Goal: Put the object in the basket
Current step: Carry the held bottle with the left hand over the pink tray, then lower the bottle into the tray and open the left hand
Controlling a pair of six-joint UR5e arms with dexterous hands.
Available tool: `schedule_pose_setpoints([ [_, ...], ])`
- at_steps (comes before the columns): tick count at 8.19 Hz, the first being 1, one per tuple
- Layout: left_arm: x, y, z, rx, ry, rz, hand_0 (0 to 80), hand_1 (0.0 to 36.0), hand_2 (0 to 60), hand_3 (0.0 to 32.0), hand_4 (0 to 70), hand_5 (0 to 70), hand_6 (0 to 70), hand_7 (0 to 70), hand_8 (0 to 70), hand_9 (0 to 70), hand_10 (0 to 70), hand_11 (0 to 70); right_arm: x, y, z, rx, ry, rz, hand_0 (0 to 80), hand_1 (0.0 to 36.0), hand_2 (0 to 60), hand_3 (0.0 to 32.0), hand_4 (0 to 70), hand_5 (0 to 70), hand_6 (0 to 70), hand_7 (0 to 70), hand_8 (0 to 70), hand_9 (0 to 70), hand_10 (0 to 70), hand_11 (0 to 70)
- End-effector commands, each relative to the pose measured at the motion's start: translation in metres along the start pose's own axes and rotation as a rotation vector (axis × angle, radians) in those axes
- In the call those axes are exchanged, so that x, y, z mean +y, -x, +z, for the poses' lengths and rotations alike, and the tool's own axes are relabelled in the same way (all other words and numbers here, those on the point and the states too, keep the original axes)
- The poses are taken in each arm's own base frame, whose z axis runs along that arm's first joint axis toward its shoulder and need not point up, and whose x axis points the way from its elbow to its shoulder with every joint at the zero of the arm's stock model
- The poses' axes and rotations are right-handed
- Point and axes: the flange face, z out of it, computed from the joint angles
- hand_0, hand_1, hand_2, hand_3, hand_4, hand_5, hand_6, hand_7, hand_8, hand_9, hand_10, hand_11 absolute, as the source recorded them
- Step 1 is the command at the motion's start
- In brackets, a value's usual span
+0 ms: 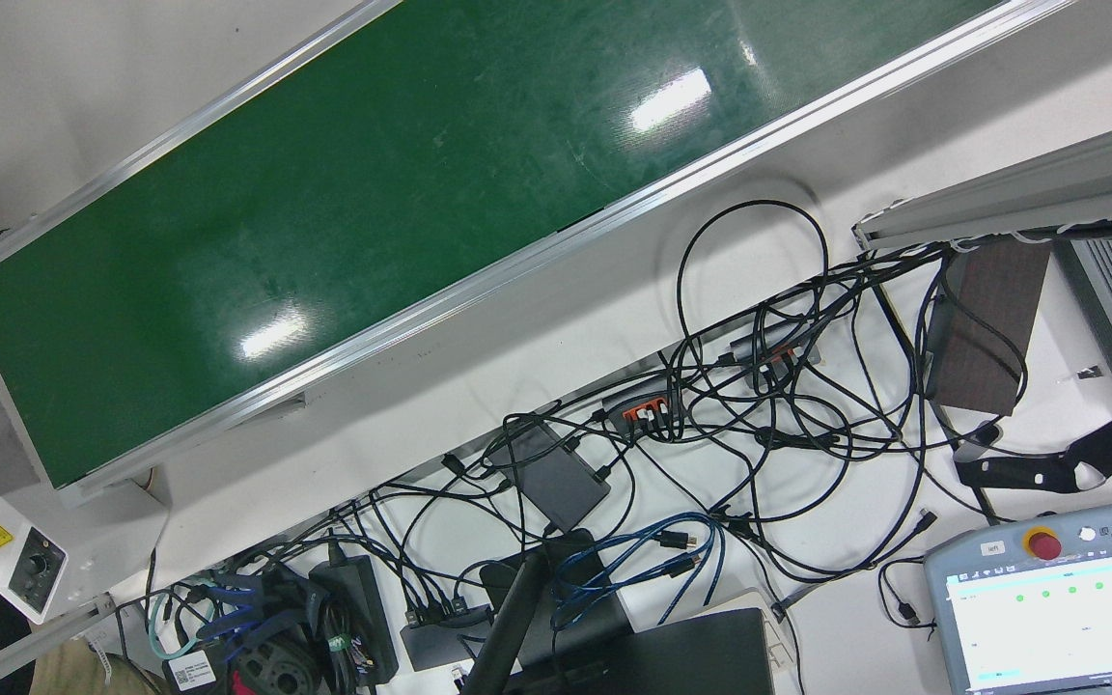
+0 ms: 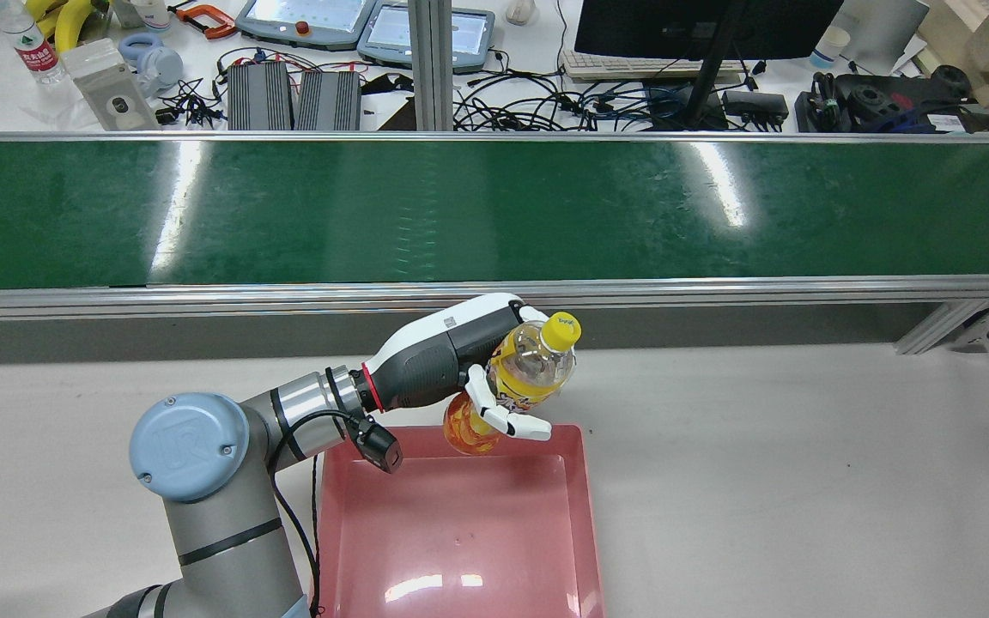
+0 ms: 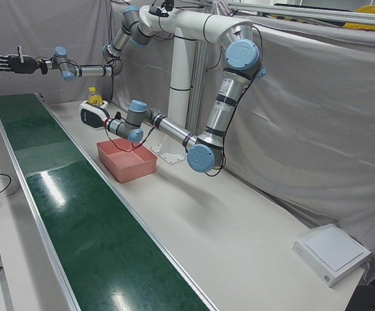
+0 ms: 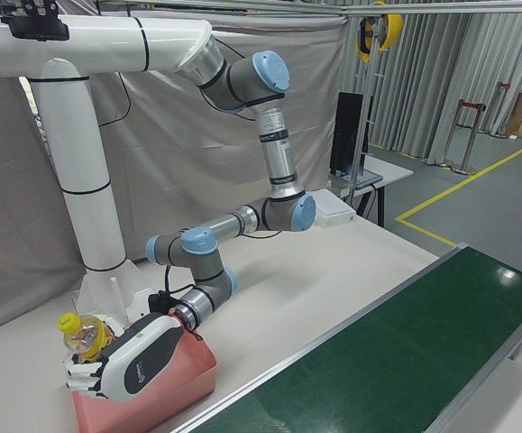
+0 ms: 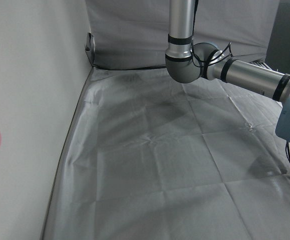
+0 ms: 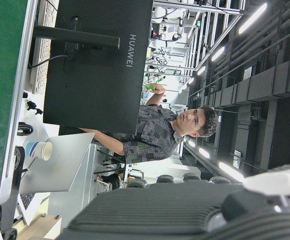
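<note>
Now clamped in the left hand's (image 2: 469, 365) white fingers (image 2: 512, 422), yellow-capped clear plastic bottle (image 2: 518, 378), tilted, above shallow pink plastic basket's (image 2: 585, 498) far rim; right hand (image 3: 6, 63) idle, fingers spread, well apart.

bright, even overhead lighting – white glare patches on the green conveyor belt (image 1: 344, 222) and a reflection in the pink basket (image 2: 460, 524). shadows soft. right hand view foreground blurred; ceiling light strips (image 6: 252, 20) overexposed.
</note>
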Motion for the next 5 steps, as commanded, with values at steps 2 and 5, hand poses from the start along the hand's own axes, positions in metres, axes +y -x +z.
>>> schedule_pose_setpoints([
  [2, -0.05, 0.028, -0.07, -0.024, -0.023, 0.012, 54.8, 10.0, 21.6, 0.0, 70.0, 70.0, 70.0, 70.0, 58.7, 70.0, 55.1, 70.0, 0.001, 0.0, 0.0, 0.0, 0.0, 0.0, 0.0, 0.0, 0.0, 0.0, 0.0, 0.0, 0.0, 0.0, 0.0, 0.0, 0.0, 0.0],
  [5, -0.045, 0.021, -0.123, 0.01, 0.037, 0.001, 53.0, 6.9, 0.0, 0.0, 30.5, 31.6, 11.8, 35.3, 22.2, 36.9, 36.2, 51.8, 0.0, 0.0, 0.0, 0.0, -0.001, 0.0, 0.0, 0.0, 0.0, 0.0, 0.0, 0.0, 0.0, 0.0, 0.0, 0.0, 0.0, 0.0],
])
